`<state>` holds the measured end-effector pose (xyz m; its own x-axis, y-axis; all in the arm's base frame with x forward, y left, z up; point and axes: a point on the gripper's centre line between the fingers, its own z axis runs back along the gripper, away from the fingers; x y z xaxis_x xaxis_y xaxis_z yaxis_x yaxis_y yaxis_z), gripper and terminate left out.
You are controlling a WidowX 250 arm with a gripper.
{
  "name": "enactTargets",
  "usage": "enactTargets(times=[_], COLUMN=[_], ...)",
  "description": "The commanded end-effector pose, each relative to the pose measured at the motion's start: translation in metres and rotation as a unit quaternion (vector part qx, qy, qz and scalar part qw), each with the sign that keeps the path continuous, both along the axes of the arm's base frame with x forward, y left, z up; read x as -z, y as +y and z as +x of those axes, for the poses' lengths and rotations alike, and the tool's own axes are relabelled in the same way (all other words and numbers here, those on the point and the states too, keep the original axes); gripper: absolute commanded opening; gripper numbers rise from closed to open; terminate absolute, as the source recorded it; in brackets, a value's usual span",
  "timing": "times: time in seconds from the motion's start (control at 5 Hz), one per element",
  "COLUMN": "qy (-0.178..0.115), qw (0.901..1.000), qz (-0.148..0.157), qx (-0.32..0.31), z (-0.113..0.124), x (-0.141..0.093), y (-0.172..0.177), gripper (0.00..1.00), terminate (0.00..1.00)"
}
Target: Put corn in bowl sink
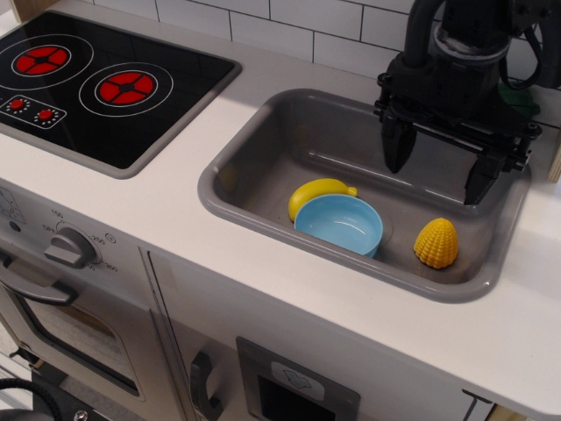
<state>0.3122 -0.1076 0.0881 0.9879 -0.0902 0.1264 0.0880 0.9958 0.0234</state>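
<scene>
The corn point(436, 243) is a small yellow bumpy cone lying on the floor of the grey sink point(263, 175), at its front right. The light blue bowl point(339, 224) sits in the sink to the left of the corn, apart from it, and holds nothing. My gripper point(438, 175) hangs above the right part of the sink, over and slightly behind the corn. Its two black fingers are spread wide and hold nothing.
A smooth yellow banana-like toy point(317, 193) lies behind the bowl, touching its far rim. A black stovetop point(96, 83) with red burners is at the left. White countertop point(175, 210) surrounds the sink. An oven knob point(70, 248) and door are on the front below.
</scene>
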Motion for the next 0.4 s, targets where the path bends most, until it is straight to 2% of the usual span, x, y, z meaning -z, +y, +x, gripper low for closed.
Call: enactTargets(times=[0.0, 0.2], qy=[0.000, 0.007], qw=[1.0000, 0.9994], qz=[0.000, -0.011], qx=[0.000, 0.034], z=[0.0000, 0.0093], x=[0.0000, 0.0055], y=[0.0000, 0.0070], gripper=[1.00, 1.00], terminate=[0.00, 0.00])
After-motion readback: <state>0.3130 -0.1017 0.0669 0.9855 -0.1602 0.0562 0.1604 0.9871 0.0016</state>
